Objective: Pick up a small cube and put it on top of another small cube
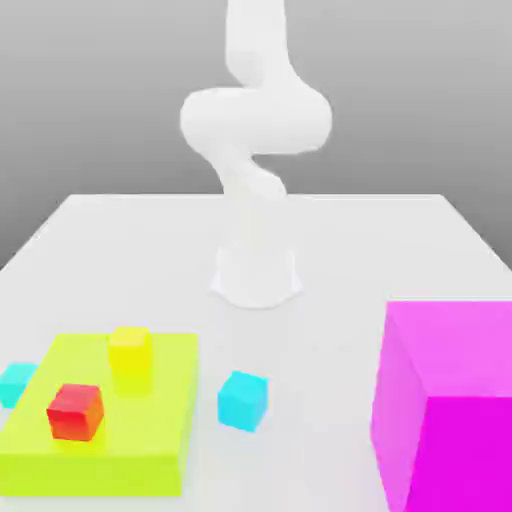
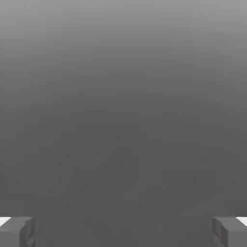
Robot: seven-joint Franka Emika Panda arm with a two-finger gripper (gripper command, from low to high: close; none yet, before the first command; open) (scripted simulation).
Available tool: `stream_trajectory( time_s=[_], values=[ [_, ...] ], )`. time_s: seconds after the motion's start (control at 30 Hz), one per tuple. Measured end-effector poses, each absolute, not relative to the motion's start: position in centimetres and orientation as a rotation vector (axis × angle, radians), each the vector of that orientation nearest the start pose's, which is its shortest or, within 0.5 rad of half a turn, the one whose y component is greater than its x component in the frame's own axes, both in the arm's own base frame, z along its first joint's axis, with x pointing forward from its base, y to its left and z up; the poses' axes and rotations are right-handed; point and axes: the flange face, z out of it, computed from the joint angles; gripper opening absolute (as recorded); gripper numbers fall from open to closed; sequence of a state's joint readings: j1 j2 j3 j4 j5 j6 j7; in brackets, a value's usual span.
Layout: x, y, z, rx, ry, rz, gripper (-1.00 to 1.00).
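Note:
One small cyan cube (image 1: 242, 400) rests on the white table, just to the exterior view's right of the lime slab. A second small cyan cube (image 1: 15, 383) sits at the exterior view's far left, partly behind that slab. In the hand view my gripper (image 2: 123, 231) is open: its two grey fingertips (image 2: 17, 230) stand far apart, and between them I see nothing but plain grey background. The white arm (image 1: 255, 120) rises from its base and bends up beyond the picture's top, well above the cubes.
A flat lime slab (image 1: 100, 445) carries a small red cube (image 1: 75, 411) and a small yellow cube (image 1: 130, 358). A big magenta block (image 1: 450, 400) stands at the exterior view's right. The arm's base (image 1: 257, 272) is behind the cubes.

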State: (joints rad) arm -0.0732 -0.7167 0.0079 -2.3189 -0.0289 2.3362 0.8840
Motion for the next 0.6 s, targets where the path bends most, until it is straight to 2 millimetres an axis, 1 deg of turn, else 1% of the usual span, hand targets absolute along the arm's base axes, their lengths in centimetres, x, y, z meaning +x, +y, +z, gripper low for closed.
stream_trajectory(
  time_s=[0.07,0.13,0.23,0.3,0.37,0.43,0.5,0.6],
  values=[
    [39.9,-4.8,64.4,-2.398,1.391,-0.926,0.0],
    [41.6,-7.4,61.2,-2.363,1.547,-0.875,0.0],
    [43.4,-11.5,56.2,-2.29,1.773,-0.792,0.0],
    [44.0,-14.4,52.8,-2.227,1.918,-0.732,0.0],
    [44.1,-17.3,49.3,-2.154,2.058,-0.668,0.0],
    [43.8,-20.1,45.7,-2.07,2.193,-0.601,0.0],
    [43.1,-22.8,42.1,-1.976,2.32,-0.531,0.0],
    [41.4,-26.5,36.8,-1.816,2.497,-0.421,0.0]
  ],
)
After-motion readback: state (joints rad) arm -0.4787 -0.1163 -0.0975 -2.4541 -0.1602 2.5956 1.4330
